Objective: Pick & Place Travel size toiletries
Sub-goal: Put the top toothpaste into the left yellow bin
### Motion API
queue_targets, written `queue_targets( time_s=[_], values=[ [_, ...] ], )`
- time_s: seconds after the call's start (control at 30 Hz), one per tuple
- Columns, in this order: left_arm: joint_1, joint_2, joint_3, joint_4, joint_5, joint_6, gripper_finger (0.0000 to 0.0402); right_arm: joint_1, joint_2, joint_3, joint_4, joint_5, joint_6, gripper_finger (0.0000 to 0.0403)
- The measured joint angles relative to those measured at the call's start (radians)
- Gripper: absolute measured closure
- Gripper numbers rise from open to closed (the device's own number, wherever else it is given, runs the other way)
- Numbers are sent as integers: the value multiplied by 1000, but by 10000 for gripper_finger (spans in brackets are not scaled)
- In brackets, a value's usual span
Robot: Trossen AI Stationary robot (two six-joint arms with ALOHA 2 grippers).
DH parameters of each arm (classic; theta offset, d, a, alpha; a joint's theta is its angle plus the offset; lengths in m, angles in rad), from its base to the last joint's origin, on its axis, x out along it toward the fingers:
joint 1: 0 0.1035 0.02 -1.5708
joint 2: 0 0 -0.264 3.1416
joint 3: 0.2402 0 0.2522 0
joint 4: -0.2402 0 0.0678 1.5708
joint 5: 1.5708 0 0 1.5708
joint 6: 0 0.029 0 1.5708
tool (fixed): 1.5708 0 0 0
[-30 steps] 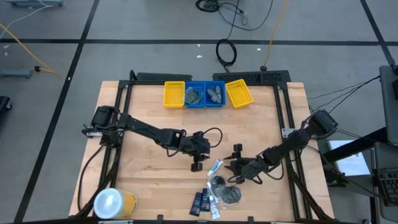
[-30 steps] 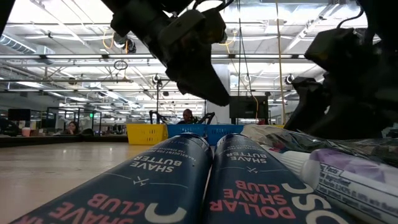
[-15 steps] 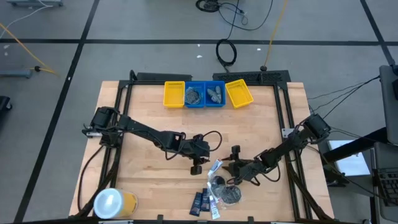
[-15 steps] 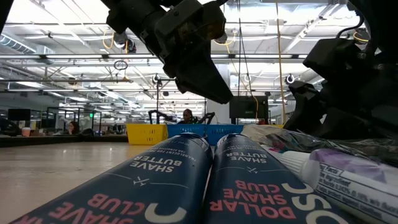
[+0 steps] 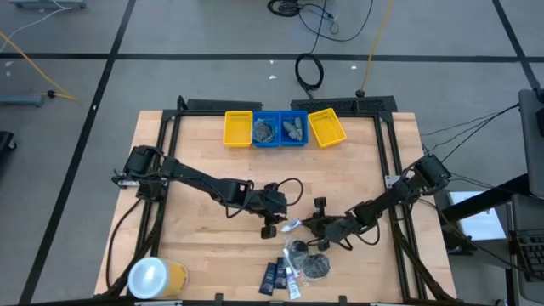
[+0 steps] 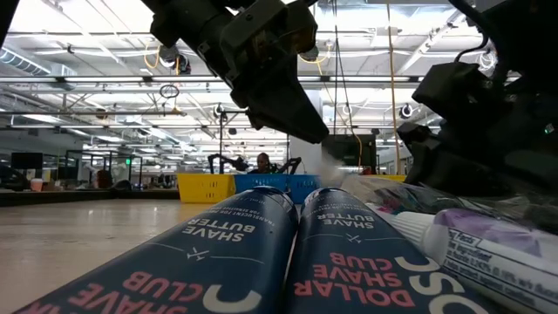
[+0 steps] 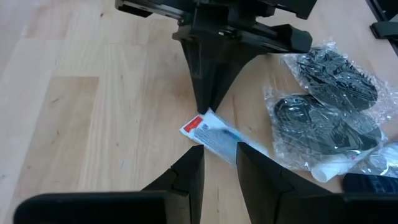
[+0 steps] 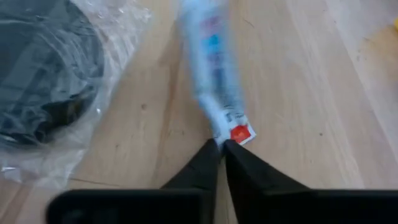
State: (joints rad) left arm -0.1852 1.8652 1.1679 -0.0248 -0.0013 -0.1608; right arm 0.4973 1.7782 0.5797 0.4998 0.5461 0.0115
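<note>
A small white tube (image 5: 294, 224) lies on the wooden table, and my two grippers face each other across it. My right gripper (image 8: 219, 146) is shut at the tube's flat crimped end, seen from the other side in the left wrist view (image 7: 208, 111). My left gripper (image 7: 219, 158) hovers open just above the tube's other half and touches nothing. Nearer the table's near edge lie clear pouches with dark round contents (image 5: 311, 263), two navy packets (image 6: 244, 253) and another white tube (image 6: 488, 253). My right gripper pinches the tube's flat crimped end with the red mark (image 8: 239, 134) between its two fingertips. The fingers slant down from the table's right side, roughly in line with the tube. The tube's body stretches away from the fingertips; whether it is off the table I cannot tell.
At the far edge stands a row of trays: yellow (image 5: 238, 127), blue (image 5: 280, 130) with things in it, and yellow (image 5: 327, 127). A large white-topped yellow container (image 5: 155, 277) stands at the near left corner. Bare wood lies left of the arms.
My right gripper has moved a little toward the table's left and down onto the white tube, and its fingertips now meet at the tube's crimped end. The tube has swung from a slant to lie more nearly across the table. It shows blurred.
</note>
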Motion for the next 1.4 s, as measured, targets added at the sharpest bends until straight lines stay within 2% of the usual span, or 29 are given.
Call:
queue_targets(
  time_s=[0.47,0.7,0.93,1.23,1.4],
  values=[
    [0,0,0,0,-1,21,309,1,-33,-4,30,4,29,403],
    [0,0,0,-1,-59,57,309,16,-165,-3,-18,55,0,403],
    [4,0,0,5,-63,100,309,62,-319,-3,-131,119,-9,403],
    [0,-2,0,161,-139,231,309,74,-413,-3,-225,165,2,403],
    [-3,-8,0,213,-141,302,309,74,-460,-2,-274,220,8,403]
  ],
)
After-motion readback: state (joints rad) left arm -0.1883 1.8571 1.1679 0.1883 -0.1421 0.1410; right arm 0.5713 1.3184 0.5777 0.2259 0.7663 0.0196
